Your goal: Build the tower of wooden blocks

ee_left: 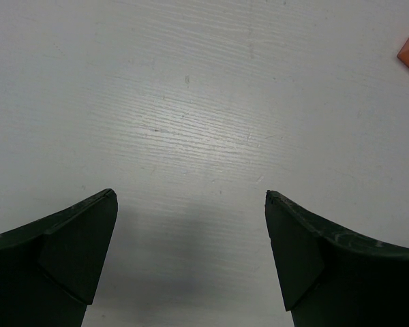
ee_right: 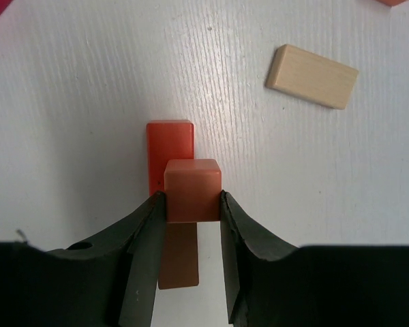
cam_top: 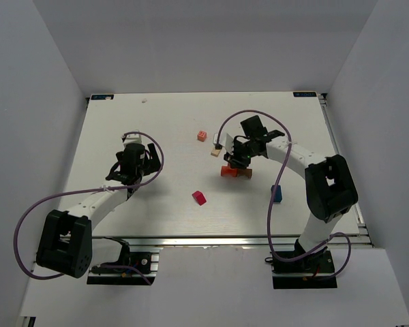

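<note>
– Right wrist view: our right gripper is closed on an orange-brown cube, above the orange-red bar; a tan bar lies at two o'clock.
– And our left gripper stands wide apart, holding nothing.

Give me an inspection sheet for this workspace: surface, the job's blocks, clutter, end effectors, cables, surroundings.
Surface: white table, wood-grain top, no spills seen.
Job's things: orange-red bar and brown bar lie beneath the orange-brown cube; tan bar, salmon cube, magenta block and blue block lie loose.
Clutter: nothing seen.
End effectors: left end effector open and empty over bare table; right end effector shut on the orange-brown cube.
Cables: purple cables loop off both arms; the right one runs by the blue block.
Surroundings: plain white walls on three sides.
</note>
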